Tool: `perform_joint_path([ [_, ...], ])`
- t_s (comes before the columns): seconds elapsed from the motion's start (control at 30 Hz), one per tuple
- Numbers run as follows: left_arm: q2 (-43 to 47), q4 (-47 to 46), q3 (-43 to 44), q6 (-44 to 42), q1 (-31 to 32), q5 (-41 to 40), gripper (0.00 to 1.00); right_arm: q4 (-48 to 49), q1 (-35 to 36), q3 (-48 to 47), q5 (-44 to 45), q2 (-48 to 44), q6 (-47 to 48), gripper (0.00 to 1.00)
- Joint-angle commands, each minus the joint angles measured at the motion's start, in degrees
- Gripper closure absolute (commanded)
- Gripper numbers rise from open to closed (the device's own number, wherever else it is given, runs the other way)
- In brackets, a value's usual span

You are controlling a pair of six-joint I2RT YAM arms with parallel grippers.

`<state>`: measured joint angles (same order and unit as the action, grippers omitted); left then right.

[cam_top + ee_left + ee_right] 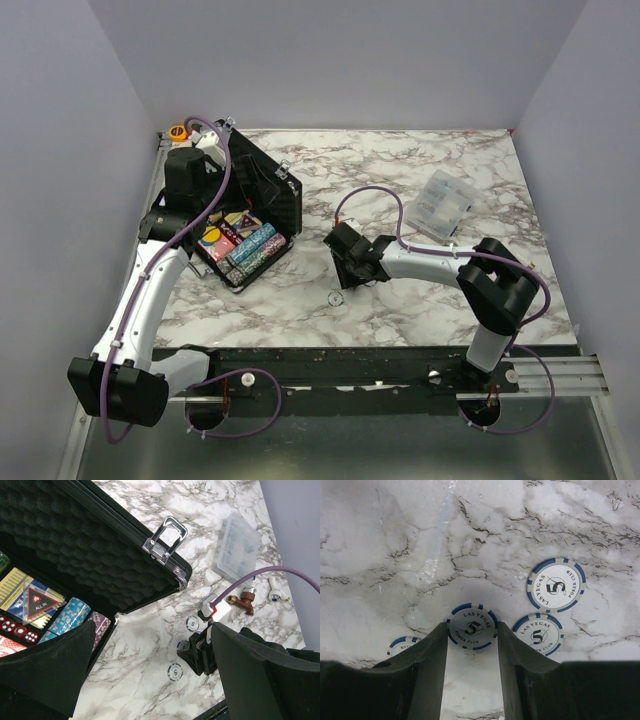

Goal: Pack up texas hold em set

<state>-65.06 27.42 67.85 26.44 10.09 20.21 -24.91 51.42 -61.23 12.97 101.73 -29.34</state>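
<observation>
One white marble-patterned desk carries everything. At its left rear sits the black hinged case with silver corners, open with its foam-lined lid raised. The left pincer is spread wide over the case's near corner and grips nothing. Its own wrist camera shows this, and the fingers show from overhead too, against the case's dark lid. The right pincer is down at mid-desk, well apart from the case. A clear plastic container lies to the right rear, and a small orange tape roll sits in the far left corner.

From overhead the case's tray shows rows of chips and cards. The left wrist camera makes out rows of blue and purple chips, a yellow card deck, a triangular "ALL IN" marker and red dice, plus a silver latch on the lid's edge.

Overhead, only one loose disc shows near the right arm. The right wrist camera shows four white-and-blue poker chips lying flat on the marble, one half hidden behind a finger. The fingers are parted and flank the middle chip. Whether they touch its edge I cannot tell.
</observation>
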Motion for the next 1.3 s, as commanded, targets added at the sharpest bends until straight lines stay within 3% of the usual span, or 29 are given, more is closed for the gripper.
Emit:
perform_joint_path([
  [0.0,-0.59,-0.92,0.0,-0.07,-0.07,1.24,0.03,-2.33,0.36,0.91,-1.42,1.82,-0.72,0.62],
  [0.57,-0.69,-0.88,0.0,-0.07,-0.07,1.3,0.04,-3.44,0.52,-0.41,-5.14,-5.29,-1.25,0.64],
  [0.67,-0.77,-1.01,-0.17,0.02,-0.07,1.34,0.04,-7.57,0.55,-3.33,-3.59,-3.29,-3.1,0.58],
  [0.87,-0.88,-1.06,-0.16,0.25,-0.11,1.91,0.04,-17.37,-0.01,-10.6,-4.85,2.53,-7.72,0.31],
  [1.0,-0.6,-1.16,-0.18,0.37,0.02,2.26,0.04,-17.93,-2.14,-12.14,-10.21,5.0,-7.85,0.3],
  [1.27,-0.32,-1.27,-0.18,0.59,0.02,2.88,0.04,-22.2,-2.6,-18.52,-10.18,10.01,-9.22,0.31],
])
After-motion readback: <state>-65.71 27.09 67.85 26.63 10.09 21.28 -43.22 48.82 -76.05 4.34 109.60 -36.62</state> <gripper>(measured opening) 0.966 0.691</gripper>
